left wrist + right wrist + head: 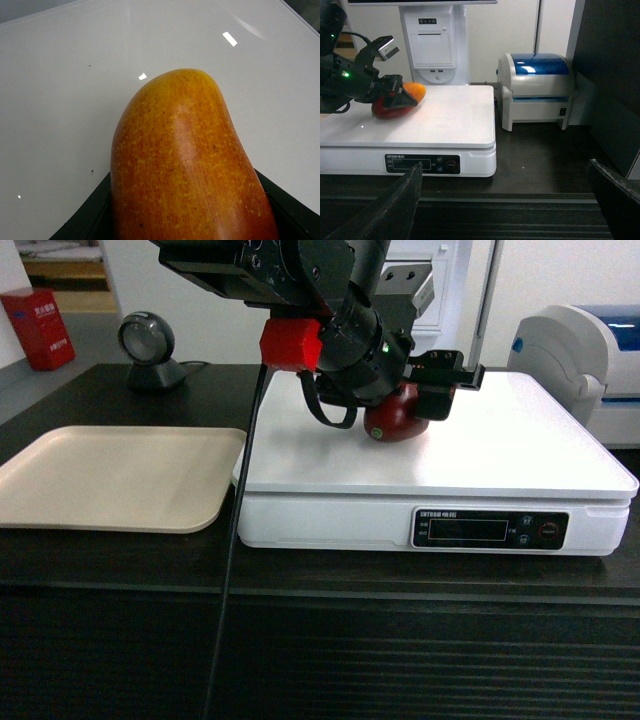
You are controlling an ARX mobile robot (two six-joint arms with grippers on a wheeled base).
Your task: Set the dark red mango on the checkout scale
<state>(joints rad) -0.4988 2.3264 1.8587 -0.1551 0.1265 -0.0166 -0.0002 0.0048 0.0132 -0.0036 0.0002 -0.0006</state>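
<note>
The dark red mango (pixel 392 422) lies low on the white scale (pixel 520 440), at the back of its platform near the middle, and seems to touch it. My left gripper (pixel 418 400) is shut on it, coming in from the upper left. The left wrist view fills with the mango's orange-red skin (pixel 185 165) between two black fingers (pixel 92 212) above the scale platform (pixel 60 75). From the right wrist, the mango (pixel 415 91) shows its orange end. My right gripper (pixel 510 200) is open and empty, in front of the checkout counter (pixel 100 550).
A beige tray (pixel 120 475) lies left of the scale. To the scale's right is a white printer with a blue lid (pixel 537 85). A round barcode scanner (pixel 148 345) stands behind the tray. A white terminal (pixel 435 45) rises behind the scale.
</note>
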